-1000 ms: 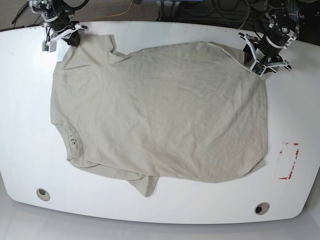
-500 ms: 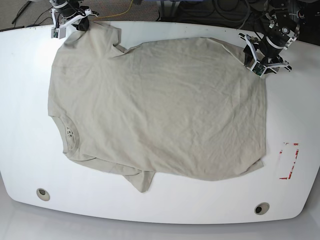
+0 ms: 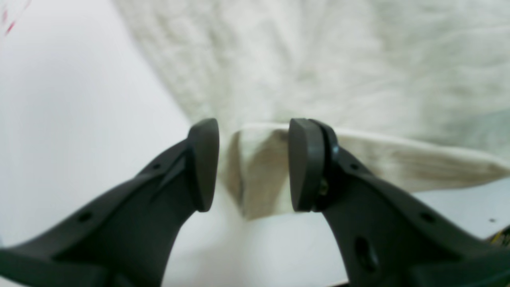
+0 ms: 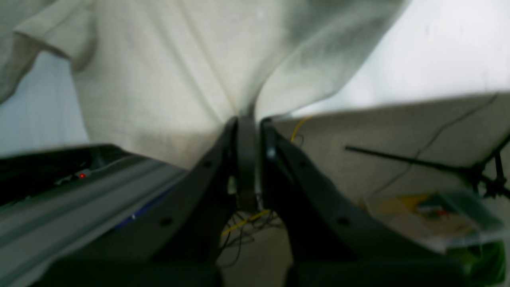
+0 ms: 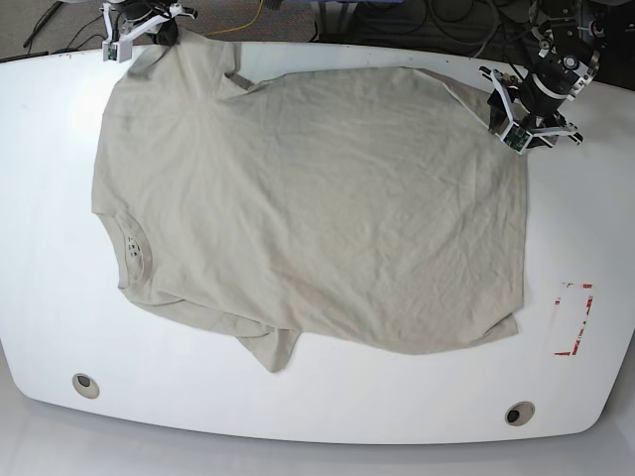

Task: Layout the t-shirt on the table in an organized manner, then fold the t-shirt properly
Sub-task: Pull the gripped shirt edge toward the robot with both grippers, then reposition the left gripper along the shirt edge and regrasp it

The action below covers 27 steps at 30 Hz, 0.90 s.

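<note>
Two arms reach in from the far edge of the table (image 5: 40,198), and we see the t-shirt (image 5: 308,208) spread nearly flat across it, collar toward the left of the base view. Our right gripper (image 4: 247,131) sits at the far corner of the table, jaws pinched tight on a sleeve edge, the cloth pulled taut from it. Our left gripper (image 3: 253,163) hovers well above the table at the hem corner, jaws partly apart, the folded hem between them but ungripped.

Right gripper (image 4: 247,131) at the far corner, jaws pinched tight; left gripper (image 3: 253,163) well above the table, jaws parted.
</note>
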Each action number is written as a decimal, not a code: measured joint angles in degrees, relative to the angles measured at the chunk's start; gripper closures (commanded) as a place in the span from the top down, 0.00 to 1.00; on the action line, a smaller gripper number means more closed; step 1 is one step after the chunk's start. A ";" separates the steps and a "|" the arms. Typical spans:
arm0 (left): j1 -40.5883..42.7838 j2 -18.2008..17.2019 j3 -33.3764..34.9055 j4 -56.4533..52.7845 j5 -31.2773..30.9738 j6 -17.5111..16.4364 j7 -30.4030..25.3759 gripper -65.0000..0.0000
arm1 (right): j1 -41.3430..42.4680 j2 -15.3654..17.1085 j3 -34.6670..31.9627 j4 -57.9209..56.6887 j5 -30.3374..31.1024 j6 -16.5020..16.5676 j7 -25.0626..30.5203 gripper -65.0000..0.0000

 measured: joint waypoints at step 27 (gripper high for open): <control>-3.15 -0.55 -0.04 0.07 -0.17 -0.42 0.37 0.76 | -1.46 -0.79 -0.07 0.55 -0.17 0.17 -0.83 0.36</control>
